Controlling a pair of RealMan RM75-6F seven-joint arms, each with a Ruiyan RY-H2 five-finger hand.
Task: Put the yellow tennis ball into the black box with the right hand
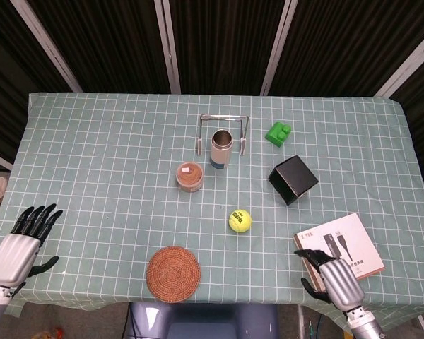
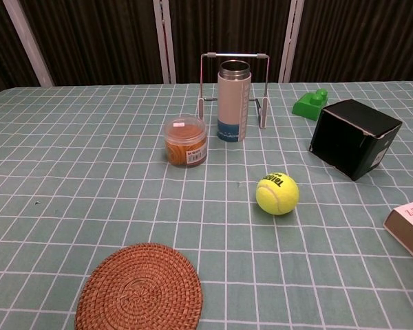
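The yellow tennis ball [image 1: 239, 220] [image 2: 277, 193] lies on the green checked cloth near the middle front. The black box [image 1: 293, 179] [image 2: 354, 137] sits tilted up and to the right of it, about a ball's width off. My right hand [image 1: 332, 279] hovers at the front table edge, below and right of the ball, with its fingers spread and nothing in it. My left hand [image 1: 18, 244] is at the front left corner, also spread and holding nothing. Neither hand appears in the chest view.
A white book [image 1: 339, 251] [image 2: 407, 230] lies just beyond the right hand. A woven coaster [image 1: 173, 273] is at the front, an orange-filled jar [image 1: 189, 176], a steel flask [image 1: 221, 148], a metal rack [image 1: 223, 120] and a green block [image 1: 278, 133] further back.
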